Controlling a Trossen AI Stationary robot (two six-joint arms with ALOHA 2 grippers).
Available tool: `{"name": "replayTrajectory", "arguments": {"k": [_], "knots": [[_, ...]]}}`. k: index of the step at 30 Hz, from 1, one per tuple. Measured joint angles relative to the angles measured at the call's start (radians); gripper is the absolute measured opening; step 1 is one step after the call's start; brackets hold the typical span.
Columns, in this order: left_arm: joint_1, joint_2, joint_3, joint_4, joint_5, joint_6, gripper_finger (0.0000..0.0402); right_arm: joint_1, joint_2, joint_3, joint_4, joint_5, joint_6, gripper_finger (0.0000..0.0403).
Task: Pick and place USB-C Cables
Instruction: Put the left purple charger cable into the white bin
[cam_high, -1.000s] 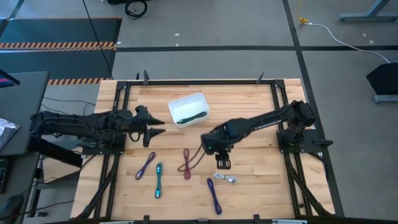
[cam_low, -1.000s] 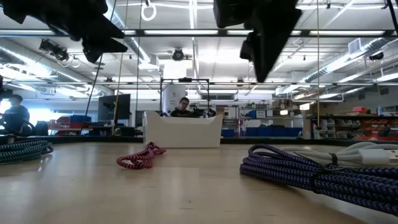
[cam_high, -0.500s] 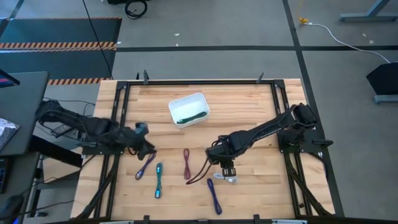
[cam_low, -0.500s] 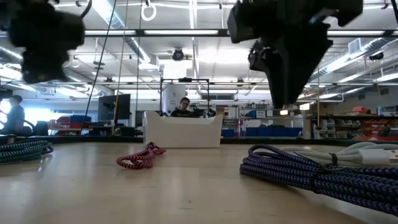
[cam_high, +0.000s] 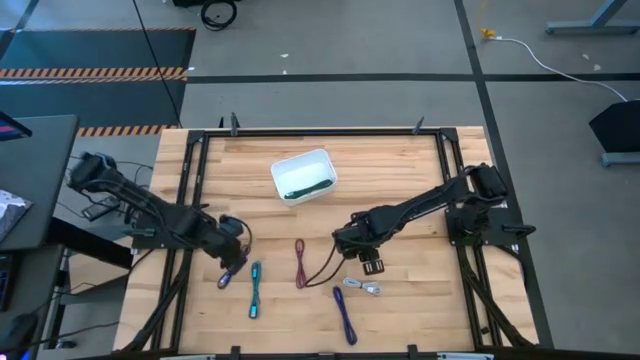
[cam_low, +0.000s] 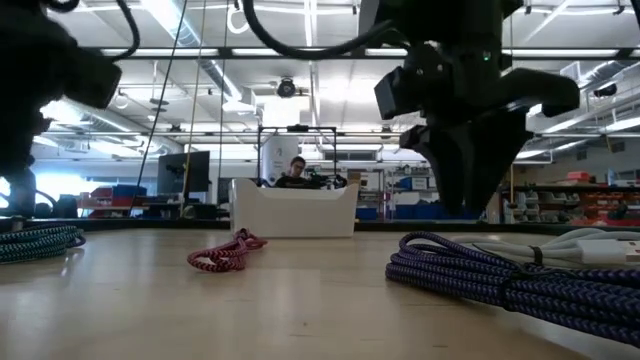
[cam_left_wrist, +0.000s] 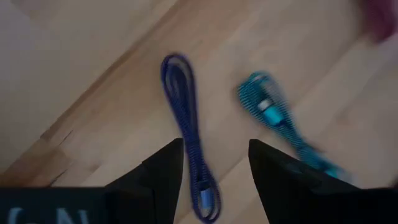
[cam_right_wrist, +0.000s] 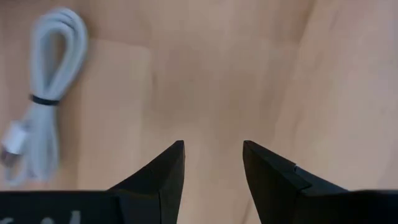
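One green cable (cam_high: 301, 191) lies in the tray (cam_high: 285, 168); five wait on the worktop. My left pincer (cam_left_wrist: 214, 163), released, straddles a purple cable (cam_left_wrist: 188, 143); my right pincer (cam_right_wrist: 211, 163), released, hangs near the white cable (cam_right_wrist: 42, 93)

This is a robotics lab or industrial workshop hall. The pale butcher-block wooden surface (cam_high: 400, 160) sits in a black metal frame (cam_high: 310, 131) bolted around its edges, and stands on a grey concrete floor (cam_high: 350, 40). Beside it the floor carries orange-and-black hazard-striped tape (cam_high: 95, 72) edging a dark mat. A white power cord (cam_high: 560, 60) trails across the concrete. Seen level across the surface, the room is a large open hall with long fluorescent ceiling lights (cam_low: 300, 52), exposed ceiling rails, blue storage bins on shelving (cam_low: 430, 211) and a seated person at a workstation (cam_low: 294, 172) far behind; another person (cam_low: 22, 185) is at the far left.
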Motion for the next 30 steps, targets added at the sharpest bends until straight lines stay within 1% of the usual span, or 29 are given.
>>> {"name": "replayTrajectory", "arguments": {"k": [4, 10, 18, 22, 30], "knots": [[-0.020, 0.126, 0.004, -0.004, 0.059, 0.023, 0.0189, -0.033, 0.000, -0.003, 0.001, 0.000, -0.013, 0.0169], [-0.029, 0.245, 0.004, 0.014, 0.066, 0.045, 0.0190, -0.062, 0.000, -0.003, 0.000, -0.004, -0.015, 0.0169], [-0.035, 0.329, 0.004, 0.120, 0.057, 0.048, 0.0190, -0.064, 0.000, -0.003, -0.013, -0.005, -0.015, 0.0169], [-0.040, 0.349, 0.007, 0.127, 0.058, 0.057, 0.0190, -0.064, 0.000, -0.003, -0.017, -0.005, -0.015, 0.0169], [-0.047, 0.355, 0.006, 0.121, 0.020, 0.052, 0.0184, -0.062, 0.000, -0.003, -0.036, -0.007, 0.001, 0.0169]]}}
